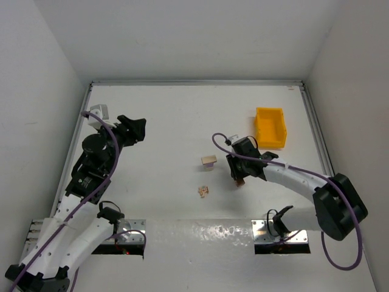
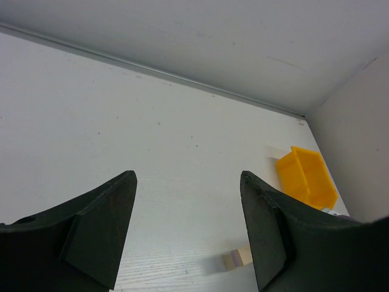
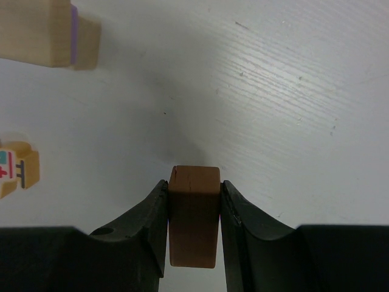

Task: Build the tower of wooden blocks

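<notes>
— Clamped squarely in the right gripper [image 3: 194,185]: dark reddish-brown wooden block [image 3: 194,225], low over the white table [image 3: 292,91].
— Carry level to the pale tan rectangular wooden block [image 3: 36,30] ahead-left, skirting the small tan block with pink and teal marks [image 3: 15,170]. Lower flush, release gently.
— And the left gripper [image 2: 188,182]?
— Spread wide, holding nothing, well apart.

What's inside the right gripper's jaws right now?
A brown block, clamped between the right gripper's fingers. Its gripped sides are covered by them; whether it touches the table can't be seen.
</notes>
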Robot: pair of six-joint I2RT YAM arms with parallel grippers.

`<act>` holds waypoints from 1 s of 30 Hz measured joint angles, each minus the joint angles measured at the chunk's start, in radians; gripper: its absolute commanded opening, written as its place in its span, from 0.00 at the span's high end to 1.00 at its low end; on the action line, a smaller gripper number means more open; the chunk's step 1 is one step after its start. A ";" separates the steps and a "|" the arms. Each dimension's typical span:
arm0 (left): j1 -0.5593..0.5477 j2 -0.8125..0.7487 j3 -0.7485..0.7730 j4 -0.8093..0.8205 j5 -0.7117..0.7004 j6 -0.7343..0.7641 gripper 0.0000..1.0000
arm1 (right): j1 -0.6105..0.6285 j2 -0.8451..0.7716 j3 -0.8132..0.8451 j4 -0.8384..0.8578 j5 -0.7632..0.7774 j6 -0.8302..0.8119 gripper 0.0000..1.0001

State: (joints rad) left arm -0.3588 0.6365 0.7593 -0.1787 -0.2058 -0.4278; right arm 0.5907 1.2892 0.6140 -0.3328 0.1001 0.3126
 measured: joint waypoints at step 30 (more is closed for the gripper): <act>0.001 0.004 0.000 -0.005 0.009 0.000 0.34 | 0.043 -0.108 -0.077 -0.016 -0.107 0.108 1.00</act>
State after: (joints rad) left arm -0.3580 0.6407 0.7593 -0.1841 -0.1970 -0.4274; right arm 0.6342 1.1812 0.5373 -0.3485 -0.0067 0.4210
